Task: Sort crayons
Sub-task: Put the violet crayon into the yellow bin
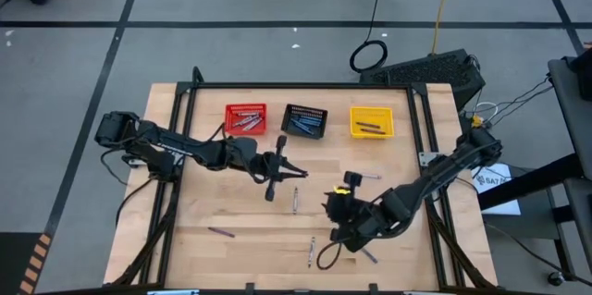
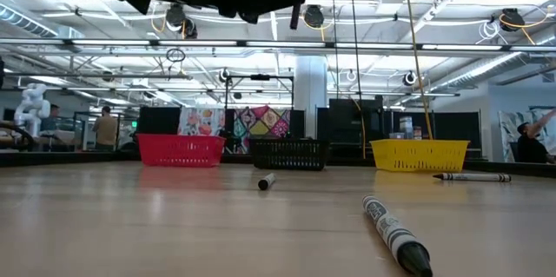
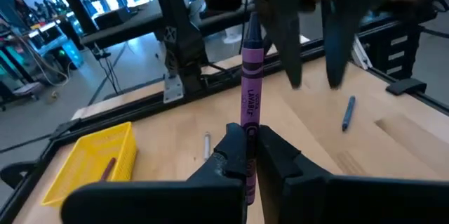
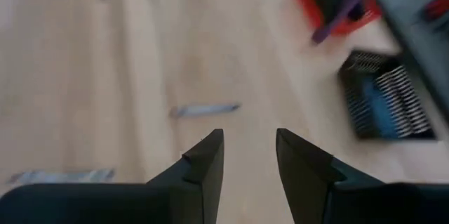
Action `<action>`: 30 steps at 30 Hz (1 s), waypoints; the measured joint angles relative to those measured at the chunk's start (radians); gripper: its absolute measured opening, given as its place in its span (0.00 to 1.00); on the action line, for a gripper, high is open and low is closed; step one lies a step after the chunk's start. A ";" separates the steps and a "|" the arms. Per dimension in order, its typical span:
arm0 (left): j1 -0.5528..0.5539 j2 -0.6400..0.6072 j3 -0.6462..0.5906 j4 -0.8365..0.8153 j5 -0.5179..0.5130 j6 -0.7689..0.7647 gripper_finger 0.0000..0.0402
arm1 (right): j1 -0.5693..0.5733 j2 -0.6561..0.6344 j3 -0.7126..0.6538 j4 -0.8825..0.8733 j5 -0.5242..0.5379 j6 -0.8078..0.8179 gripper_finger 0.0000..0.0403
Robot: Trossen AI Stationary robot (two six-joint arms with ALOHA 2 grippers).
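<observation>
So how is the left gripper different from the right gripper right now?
The left gripper is shut on a purple crayon; the right gripper is open and holds nothing. The left gripper sits just below the black basket, while the right gripper hovers lower down the table, among loose crayons. The left arm reaches in from the table's left side, the right arm from its right. Both are dark two-finger grippers raised above the wood.

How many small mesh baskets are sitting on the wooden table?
3, in a row along the table's far edge, seen from above: a red mesh basket on the left, a black mesh basket in the middle, a yellow mesh basket on the right.
</observation>
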 joint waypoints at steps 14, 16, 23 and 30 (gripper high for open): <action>0.000 0.000 0.000 0.013 0.026 0.000 0.01 | -0.072 0.029 0.000 0.091 0.306 0.043 0.29; 0.000 0.000 0.000 0.012 0.026 0.000 0.01 | -0.078 0.029 0.000 0.112 0.307 0.024 0.29; 0.000 0.000 0.000 0.012 0.026 0.001 0.01 | -0.098 0.029 0.000 0.230 0.303 -0.095 0.29; 0.000 0.000 0.000 0.009 0.026 0.001 0.01 | -0.118 0.029 0.000 0.296 0.250 -0.152 0.29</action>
